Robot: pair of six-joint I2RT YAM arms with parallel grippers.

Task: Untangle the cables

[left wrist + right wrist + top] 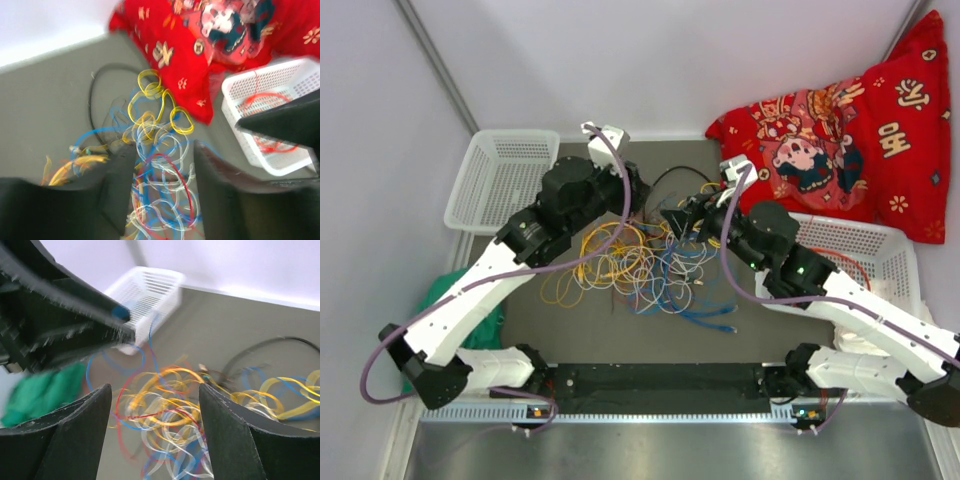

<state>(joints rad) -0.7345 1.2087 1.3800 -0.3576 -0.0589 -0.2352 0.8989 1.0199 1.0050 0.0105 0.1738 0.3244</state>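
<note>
The cables (640,268) sit in one messy heap on the grey mat (570,335), though both wrist views are slightly blurred. Left gripper (162,192) and right gripper (152,435) hang close together above it, gripping nothing.

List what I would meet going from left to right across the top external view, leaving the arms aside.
White basket → cables → second white basket. The green cloth and the red printed cloth overlap the baskets along this direction, so I leave them out.
</note>
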